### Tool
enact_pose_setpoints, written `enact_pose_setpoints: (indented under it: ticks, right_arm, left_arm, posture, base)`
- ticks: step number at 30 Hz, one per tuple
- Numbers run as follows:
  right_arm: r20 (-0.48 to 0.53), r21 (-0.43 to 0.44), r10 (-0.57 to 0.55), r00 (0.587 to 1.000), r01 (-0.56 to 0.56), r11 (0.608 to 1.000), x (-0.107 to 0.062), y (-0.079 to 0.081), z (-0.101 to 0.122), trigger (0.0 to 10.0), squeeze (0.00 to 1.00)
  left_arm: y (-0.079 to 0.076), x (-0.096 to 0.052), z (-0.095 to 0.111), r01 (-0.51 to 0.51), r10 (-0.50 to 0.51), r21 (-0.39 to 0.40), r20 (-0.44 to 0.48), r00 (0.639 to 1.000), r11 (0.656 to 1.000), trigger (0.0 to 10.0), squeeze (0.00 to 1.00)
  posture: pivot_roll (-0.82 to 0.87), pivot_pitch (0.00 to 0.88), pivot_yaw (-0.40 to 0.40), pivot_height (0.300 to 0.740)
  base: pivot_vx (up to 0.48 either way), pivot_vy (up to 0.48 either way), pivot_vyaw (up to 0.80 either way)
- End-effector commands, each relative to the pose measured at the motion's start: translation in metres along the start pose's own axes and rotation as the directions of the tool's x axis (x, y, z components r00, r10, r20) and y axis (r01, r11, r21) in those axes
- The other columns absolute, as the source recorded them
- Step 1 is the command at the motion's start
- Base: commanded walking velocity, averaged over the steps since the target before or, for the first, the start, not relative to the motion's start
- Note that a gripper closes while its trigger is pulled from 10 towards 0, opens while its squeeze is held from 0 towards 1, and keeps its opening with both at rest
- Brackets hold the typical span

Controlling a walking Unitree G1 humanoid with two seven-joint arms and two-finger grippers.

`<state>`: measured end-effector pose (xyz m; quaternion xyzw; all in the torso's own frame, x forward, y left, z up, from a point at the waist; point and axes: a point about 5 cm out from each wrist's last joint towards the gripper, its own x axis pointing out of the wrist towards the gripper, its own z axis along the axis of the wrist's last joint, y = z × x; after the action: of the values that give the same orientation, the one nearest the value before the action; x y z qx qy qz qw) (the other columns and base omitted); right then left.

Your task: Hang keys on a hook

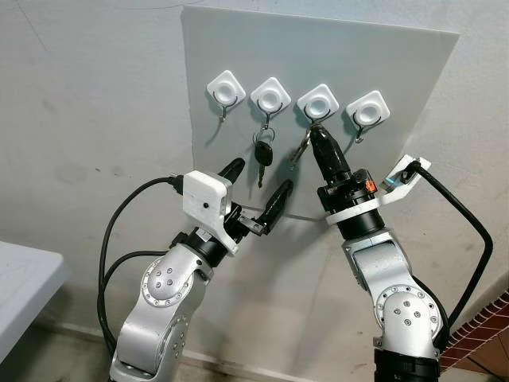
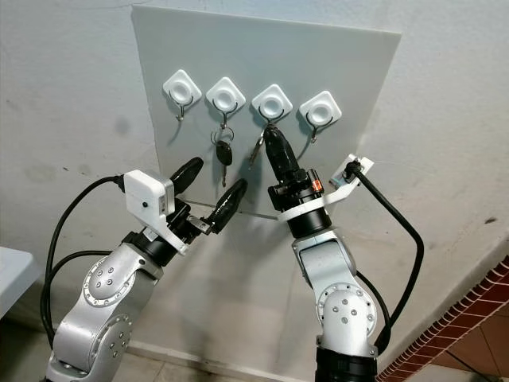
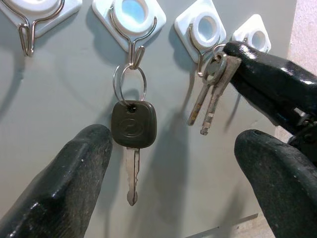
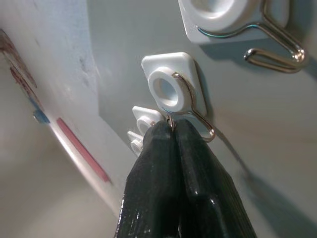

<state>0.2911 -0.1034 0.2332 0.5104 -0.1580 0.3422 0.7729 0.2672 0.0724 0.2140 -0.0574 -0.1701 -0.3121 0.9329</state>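
A grey board on the wall carries a row of white hooks. A black-headed key hangs on its ring from the second hook. My right gripper reaches up to the third hook, shut on the ring of two silver keys that dangle below its tip. The ring touches the hook's wire; I cannot tell whether it is threaded on. My left gripper stands open just below the black key, with nothing between its fingers.
The first hook and the fourth hook are bare. A grey table corner sits low at the left. Red brick flooring shows at the lower right. Black cables loop off both wrists.
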Motion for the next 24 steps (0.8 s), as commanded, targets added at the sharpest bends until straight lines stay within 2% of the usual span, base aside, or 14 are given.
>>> enact_pose_setpoints:
  ticks: [1,6,24]
  right_arm:
    - [0.019,0.007,0.021,1.000,-0.021,1.000,-0.004,0.003,0.003,10.0,0.00]
    - [-0.024,0.029,0.112,0.993,-0.112,0.993,-0.006,0.015,-0.002,10.0,0.00]
    - [-0.014,0.040,0.041,0.999,-0.040,0.998,-0.003,0.006,0.000,10.0,0.00]
  left_arm:
    - [0.000,0.000,0.003,-0.004,0.004,-0.003,0.007,1.000,1.000,10.0,0.00]
    - [0.000,0.000,0.002,-0.004,0.004,-0.002,0.006,1.000,1.000,10.0,0.00]
    - [-0.002,0.000,0.003,-0.005,0.005,-0.006,0.008,1.000,1.000,10.0,0.00]
  posture:
    - [0.07,0.000,-0.046,0.740]
    - [0.07,0.000,-0.045,0.740]
    - [0.07,0.000,-0.046,0.740]
  base:
    - [0.000,0.000,0.00]
    - [0.000,0.000,0.00]
    - [0.000,0.000,0.00]
